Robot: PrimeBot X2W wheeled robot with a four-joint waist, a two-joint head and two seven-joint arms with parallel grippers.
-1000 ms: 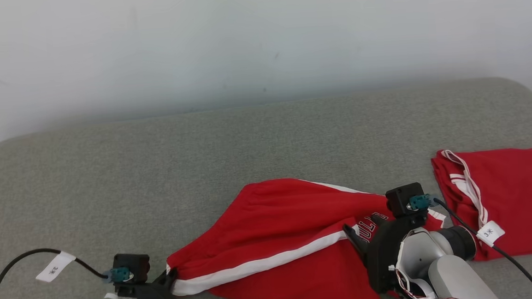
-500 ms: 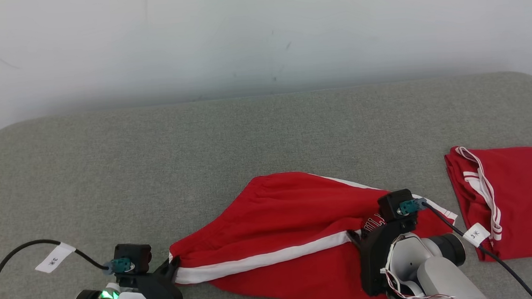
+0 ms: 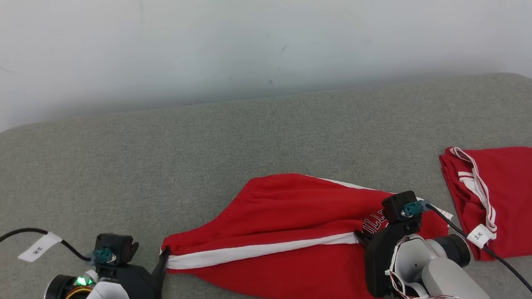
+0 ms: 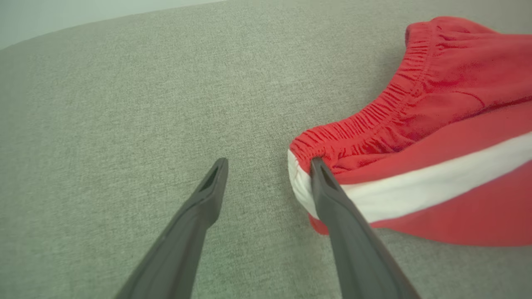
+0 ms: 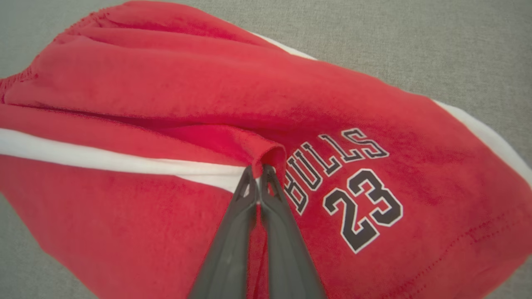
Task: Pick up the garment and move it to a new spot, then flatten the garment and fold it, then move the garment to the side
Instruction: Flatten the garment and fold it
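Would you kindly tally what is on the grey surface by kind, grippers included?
Red garments: 2 (shorts, folded garment)
Grippers: 2 (left gripper, right gripper)
Total: 4

Wall: a plain pale wall (image 3: 259,34) with faint marks rose well beyond both pincers.
Cushion: a grey woven cushion (image 3: 246,137) with rounded far corners lay beneath the left pincer (image 4: 268,162) and the right pincer (image 5: 261,168).
Light: it fell soft and even across the cushion.
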